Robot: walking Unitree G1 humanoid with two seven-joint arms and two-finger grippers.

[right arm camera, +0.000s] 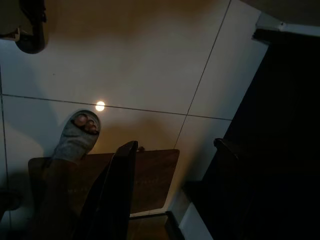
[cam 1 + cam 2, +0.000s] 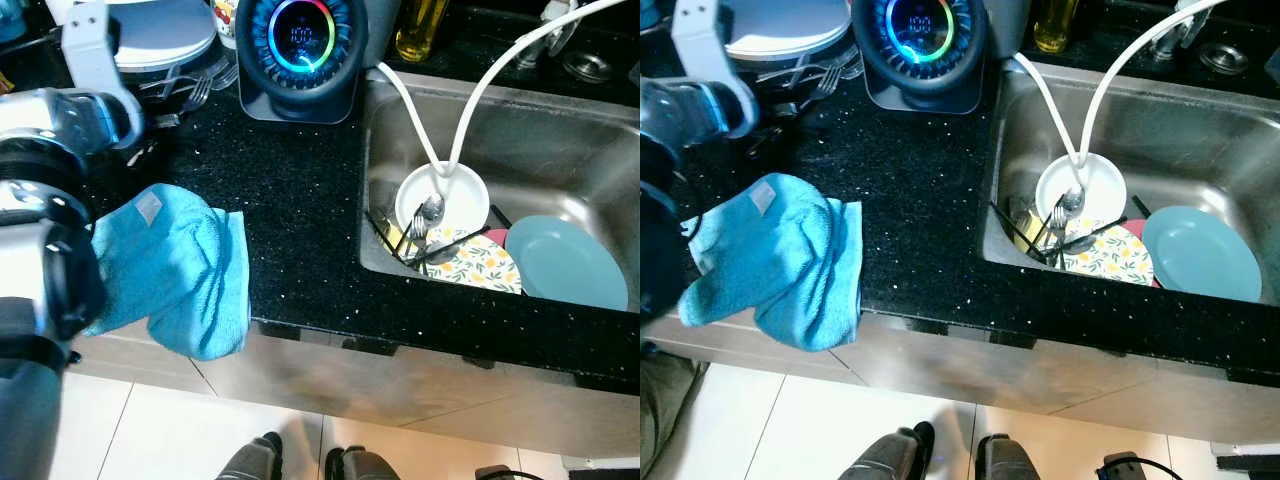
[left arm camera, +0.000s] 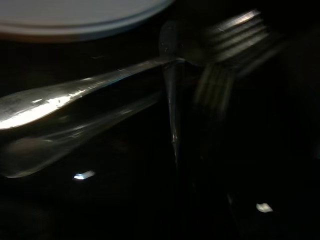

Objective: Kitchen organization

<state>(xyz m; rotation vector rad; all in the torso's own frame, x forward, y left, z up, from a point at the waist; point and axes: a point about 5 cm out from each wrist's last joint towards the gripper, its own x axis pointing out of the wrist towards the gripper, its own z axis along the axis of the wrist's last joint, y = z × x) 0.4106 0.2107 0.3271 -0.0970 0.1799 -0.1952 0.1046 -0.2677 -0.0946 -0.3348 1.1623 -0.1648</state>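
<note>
On the black countertop (image 2: pixel 300 230), several forks (image 2: pixel 195 90) lie beside a stack of white plates (image 2: pixel 165 35) at the far left. My left arm reaches over there, its gripper (image 2: pixel 160 118) right at the cutlery and pale against the counter. The left wrist view is dim and very close: a shiny handle (image 3: pixel 75 95), fork tines (image 3: pixel 235 30) and the plate rim (image 3: pixel 75 12). A crumpled blue cloth (image 2: pixel 175 270) lies at the counter's front edge. My right gripper (image 1: pixel 172 165) hangs idle over the floor, open and empty.
The steel sink (image 2: pixel 560 140) on the right holds a white bowl (image 2: pixel 442 200), cutlery (image 2: pixel 420 230), a floral plate (image 2: pixel 480 262) and a teal plate (image 2: pixel 565 262); two white hoses run into the bowl. An appliance with a glowing ring (image 2: pixel 300 40) stands behind. A person's sandalled foot (image 1: pixel 77 135) is on the tiles.
</note>
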